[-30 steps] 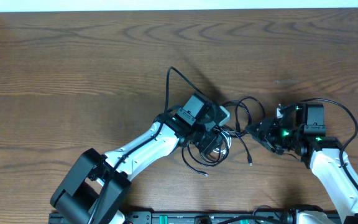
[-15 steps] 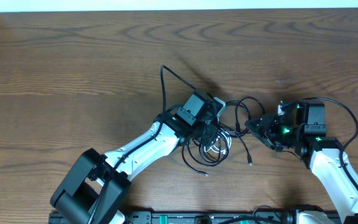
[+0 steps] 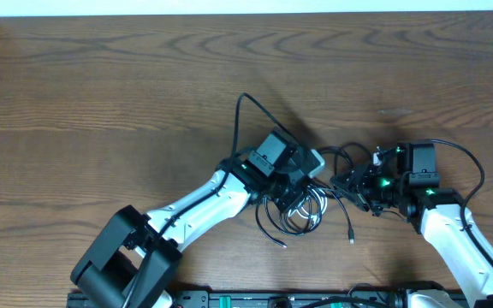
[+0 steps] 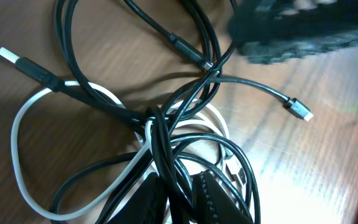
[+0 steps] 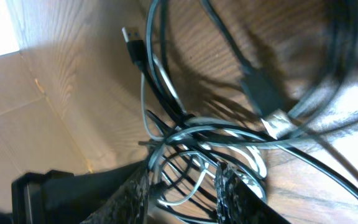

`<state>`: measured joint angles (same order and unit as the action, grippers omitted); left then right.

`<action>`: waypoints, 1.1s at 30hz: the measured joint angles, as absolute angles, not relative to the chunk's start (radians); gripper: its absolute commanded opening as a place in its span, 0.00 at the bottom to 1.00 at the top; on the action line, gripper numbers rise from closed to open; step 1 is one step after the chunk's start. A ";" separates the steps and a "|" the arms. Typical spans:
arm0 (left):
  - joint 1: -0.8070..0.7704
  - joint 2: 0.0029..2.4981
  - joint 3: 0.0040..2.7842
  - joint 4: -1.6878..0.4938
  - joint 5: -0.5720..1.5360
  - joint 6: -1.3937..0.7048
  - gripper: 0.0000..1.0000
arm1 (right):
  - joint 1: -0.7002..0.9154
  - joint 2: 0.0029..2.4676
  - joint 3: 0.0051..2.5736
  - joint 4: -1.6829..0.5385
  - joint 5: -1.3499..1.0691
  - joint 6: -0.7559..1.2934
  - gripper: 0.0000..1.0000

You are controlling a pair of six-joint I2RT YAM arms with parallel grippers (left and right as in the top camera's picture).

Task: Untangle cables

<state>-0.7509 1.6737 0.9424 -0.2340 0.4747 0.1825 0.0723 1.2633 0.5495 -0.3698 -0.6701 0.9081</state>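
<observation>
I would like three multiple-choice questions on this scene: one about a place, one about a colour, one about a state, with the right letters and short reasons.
1. Where does the bundle of cables lie on the table?
A) between the left hand and the right hand
B) at the far left edge
C) against the top edge

2. Which colour has the one cable that is not black?
A) red
B) white
C) yellow

3. In what state are the cables?
A) straight, side by side
B) coiled and tied
C) tangled together

Answers: 1 A, both hands are at the bundle; 2 B, the white cable loops among black ones; 3 C, they cross in one knot.
</observation>
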 measured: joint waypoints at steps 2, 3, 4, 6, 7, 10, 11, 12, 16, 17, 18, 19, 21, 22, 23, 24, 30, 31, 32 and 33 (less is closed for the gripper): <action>-0.768 1.674 0.942 -0.234 0.482 0.210 0.19 | 0.084 1.263 0.550 -0.370 -0.653 0.934 0.28; -0.775 1.674 0.942 -0.234 0.486 0.220 0.19 | 0.088 1.263 0.550 -0.370 -0.644 0.946 0.26; -0.783 1.674 0.942 -0.234 0.489 0.229 0.19 | 0.093 1.263 0.550 -0.370 -0.634 0.958 0.25; -0.794 1.674 0.942 -0.234 0.493 0.242 0.19 | 0.104 1.263 0.550 -0.370 -0.620 0.979 0.22; -0.796 1.674 0.942 -0.234 0.496 0.245 0.19 | 0.108 1.263 0.550 -0.370 -0.616 0.985 0.21; -0.797 1.674 0.942 -0.234 0.496 0.256 0.20 | 0.118 1.263 0.550 -0.370 -0.606 1.002 0.21; -0.797 1.674 0.942 -0.234 0.496 0.260 0.25 | 0.123 1.263 0.549 -0.370 -0.599 1.005 0.21; -0.797 1.674 0.942 -0.234 0.496 0.262 0.27 | 0.128 1.263 0.549 -0.370 -0.594 1.010 0.20; -0.797 1.674 0.942 -0.233 0.496 0.266 0.29 | 0.146 1.263 0.540 -0.365 -0.572 1.046 0.11; -0.797 1.674 0.942 -0.232 0.496 0.267 0.29 | 0.147 1.263 0.532 -0.358 -0.567 1.060 0.11; -0.797 1.674 0.942 -0.230 0.496 0.267 0.29 | 0.152 1.263 0.525 -0.345 -0.558 1.075 0.16; -0.797 1.674 0.942 -0.228 0.495 0.267 0.29 | 0.162 1.263 0.515 -0.332 -0.551 1.088 0.22; -0.797 1.674 0.942 -0.224 0.472 0.266 0.29 | 0.183 1.263 0.508 -0.302 -0.543 1.104 0.24; -0.797 1.674 0.942 -0.221 0.464 0.266 0.29 | 0.191 1.263 0.508 -0.292 -0.541 1.110 0.25; -0.797 1.674 0.942 -0.216 0.453 0.266 0.29 | 0.200 1.263 0.508 -0.285 -0.540 1.117 0.25; -0.797 1.674 0.942 -0.207 0.444 0.263 0.26 | 0.210 1.263 0.508 -0.276 -0.537 1.119 0.26; -0.797 1.674 0.942 -0.173 0.424 0.213 0.12 | 0.249 1.263 0.508 -0.268 -0.487 1.152 0.28; -0.797 1.674 0.942 -0.175 0.420 0.204 0.12 | 0.250 1.263 0.508 -0.266 -0.478 1.158 0.29; -0.797 1.674 0.942 -0.175 0.419 0.198 0.13 | 0.251 1.263 0.508 -0.265 -0.473 1.163 0.30; -0.797 1.674 0.942 -0.175 0.418 0.189 0.14 | 0.251 1.263 0.508 -0.263 -0.469 1.171 0.31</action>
<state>-0.7967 1.6737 0.9424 -0.1753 0.4183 0.1890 0.2512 1.2633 0.5076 -0.2626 -0.4686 1.1709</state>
